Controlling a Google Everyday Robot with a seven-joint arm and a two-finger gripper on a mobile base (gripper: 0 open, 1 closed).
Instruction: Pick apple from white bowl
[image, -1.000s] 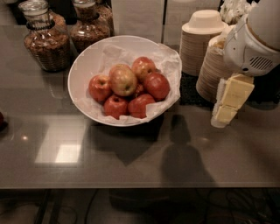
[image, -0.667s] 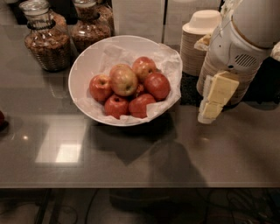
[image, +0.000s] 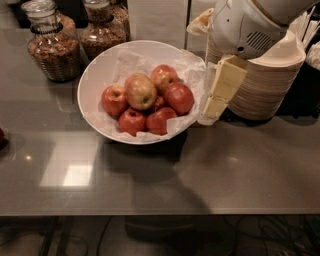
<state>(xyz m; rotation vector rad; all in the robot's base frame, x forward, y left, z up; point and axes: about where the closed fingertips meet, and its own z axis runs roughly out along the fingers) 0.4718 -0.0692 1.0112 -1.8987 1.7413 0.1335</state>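
The white bowl (image: 95, 75), lined with crumpled white paper, stands on the dark counter at centre left. It holds several apples. The apple (image: 140, 91), the largest, yellowish-green with a dull red blush, lies on top in the middle; smaller deep-red apples (image: 178, 98) lie around it. My gripper (image: 212, 105) hangs from the white arm at upper right, its cream fingers (image: 223, 85) pointing down just outside the bowl's right rim, apart from the apples. It holds nothing.
Two glass jars (image: 51, 46) with brown contents stand behind the bowl at the left. Stacks of beige paper bowls (image: 270, 80) stand right behind my gripper. The counter's front edge (image: 160, 214) runs across the bottom.
My arm and gripper have moved left, from beside the paper bowl stacks to the right rim of the white bowl. The apples have not moved.
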